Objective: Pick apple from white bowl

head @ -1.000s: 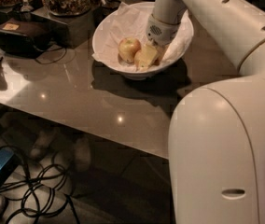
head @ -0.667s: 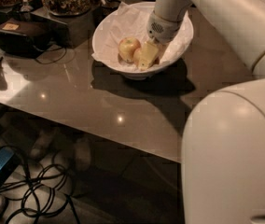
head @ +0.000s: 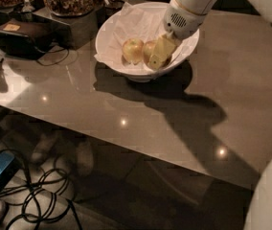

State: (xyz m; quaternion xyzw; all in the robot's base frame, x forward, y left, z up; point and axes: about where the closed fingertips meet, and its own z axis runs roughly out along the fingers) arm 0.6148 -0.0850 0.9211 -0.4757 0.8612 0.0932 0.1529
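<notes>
Gripper [head: 159,54], pale yellow and blocky, sits over the wide white bowl with the flared rim [head: 191,42], on the right of its hollow. It hangs from my rounded white wrist [head: 184,17], reaching in from the upper right. It is pressed up against the small round orange-red apple [head: 148,48], which is near the middle of the bowl with its crumpled white paper lining [head: 136,20]. Whether I am spread around that apple or already closed on it, I cannot tell, because the gripper's body covers the apple's right side.

Just to the left, touching or nearly so, sits a paler yellow apple with a faint blush [head: 132,50]. That one is not mine.

So I cannot say whether this is still the grasp or already the lift. Either way, the job calls for a firm, centred hold and a pull upward, clear of the rim. The apple's skin looks smooth and waxy, so it could roll in my grip, and the paper itself could snag. The bowl stands on a glossy grey-brown tabletop [head: 126,111].
</notes>
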